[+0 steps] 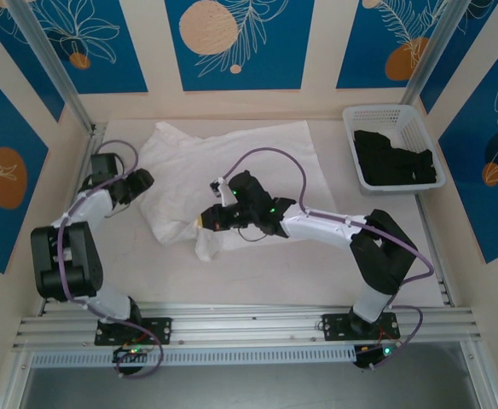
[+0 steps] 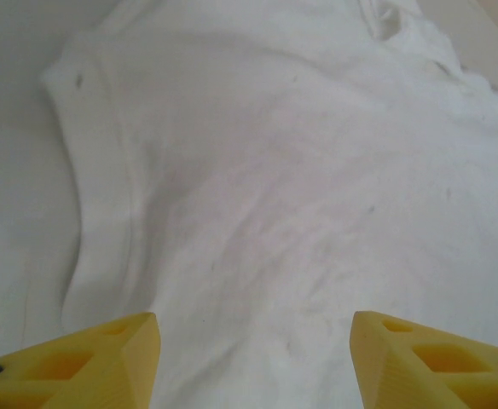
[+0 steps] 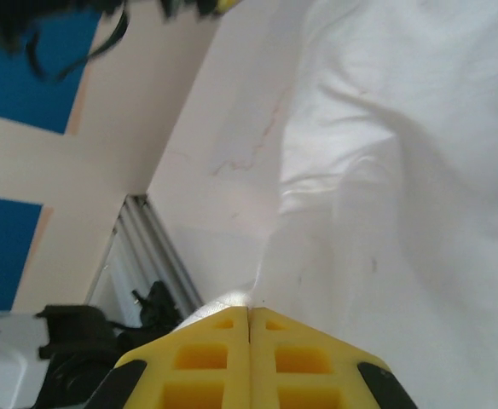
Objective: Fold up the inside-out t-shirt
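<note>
Treat folding as barely begun, with right end effector (image 3: 249,313) pinched shut on the crumpled inside-out t-shirt (image 1: 266,153) on the surface (image 1: 266,273) and left end effector (image 2: 254,336) open over its left edge; flatten, then fold.

The white t-shirt (image 1: 266,149) lies wrinkled on the tabletop (image 1: 275,273), spread flat toward the far side; its near edge is bunched into a rumpled heap.

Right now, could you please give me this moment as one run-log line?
left gripper: open over t-shirt | right gripper: shut on t-shirt edge | fold: not yet done
</note>
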### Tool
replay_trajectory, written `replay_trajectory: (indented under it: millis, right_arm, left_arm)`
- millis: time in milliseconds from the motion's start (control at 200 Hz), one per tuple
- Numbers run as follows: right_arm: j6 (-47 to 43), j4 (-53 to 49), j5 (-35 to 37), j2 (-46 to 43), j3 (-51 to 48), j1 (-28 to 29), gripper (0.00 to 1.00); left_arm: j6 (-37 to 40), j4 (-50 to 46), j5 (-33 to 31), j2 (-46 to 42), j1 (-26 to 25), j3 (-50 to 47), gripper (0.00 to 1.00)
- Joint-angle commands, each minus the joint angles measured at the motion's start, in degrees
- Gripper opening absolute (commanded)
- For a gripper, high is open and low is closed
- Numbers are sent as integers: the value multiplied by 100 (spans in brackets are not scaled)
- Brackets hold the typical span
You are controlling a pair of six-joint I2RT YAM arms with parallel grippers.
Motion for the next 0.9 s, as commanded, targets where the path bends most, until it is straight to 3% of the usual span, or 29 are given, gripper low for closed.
replay_trajectory:
  millis: [0,150,385,535,720,895]
  right_arm:
    - [-201,-137,443,-102,-98,-211,0]
    - [68,260,559,64,-222,-479,0]
    - [113,414,634,380,-183,-555,0]
    - [52,422,700,462,-187,-630,0]
    - [-165,270,854,492,-173,-685,0]
    - [-341,139,947,613,-245,-710,0]
  left_arm:
    - [-278,237,90,-502,24,-566,61]
    - [-196,71,-147,-948,-1,-1071,61]
    - [-186,195,-1,-423,-158,-1145,56]
    - [-197,312,97,4,-439,-945,47]
    - [-245,335,197,384,-665,-495,23]
    - [-49,39,-145,527,-798,224,20]
